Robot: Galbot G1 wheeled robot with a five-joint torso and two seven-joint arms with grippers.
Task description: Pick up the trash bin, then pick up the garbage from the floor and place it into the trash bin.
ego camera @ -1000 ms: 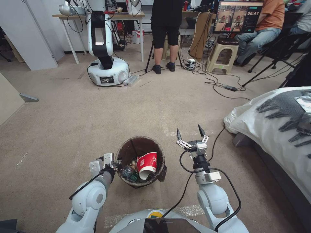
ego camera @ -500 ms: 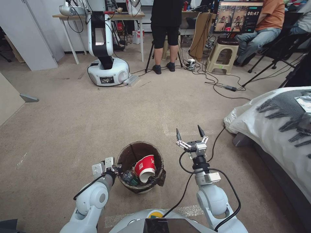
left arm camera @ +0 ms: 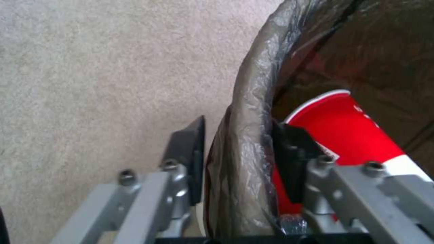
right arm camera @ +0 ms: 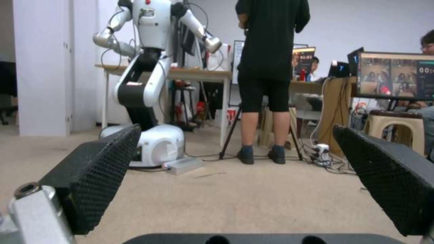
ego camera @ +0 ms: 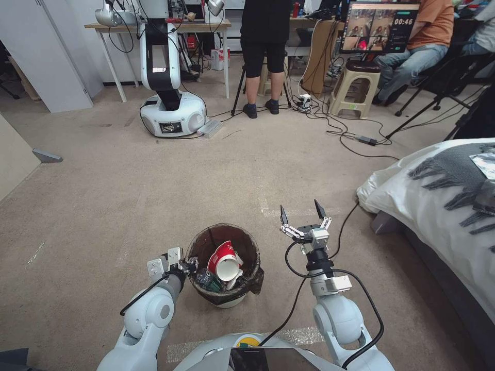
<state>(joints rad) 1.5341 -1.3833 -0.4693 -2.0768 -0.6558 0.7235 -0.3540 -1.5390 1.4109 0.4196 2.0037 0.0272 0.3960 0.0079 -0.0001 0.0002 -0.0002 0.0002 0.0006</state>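
At nine o'clock on the bin (ego camera: 223, 257), the left gripper (left arm camera: 237, 159) is letting go of its rim, while the right gripper (ego camera: 300, 214) hangs spread at three o'clock

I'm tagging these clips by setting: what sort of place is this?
Probably a robotics lab staged as a bedroom: a bed on carpet, a second robot parked by a desk, a monitor with cables across the floor.

Even indoor light; wrist views soft, blurred.
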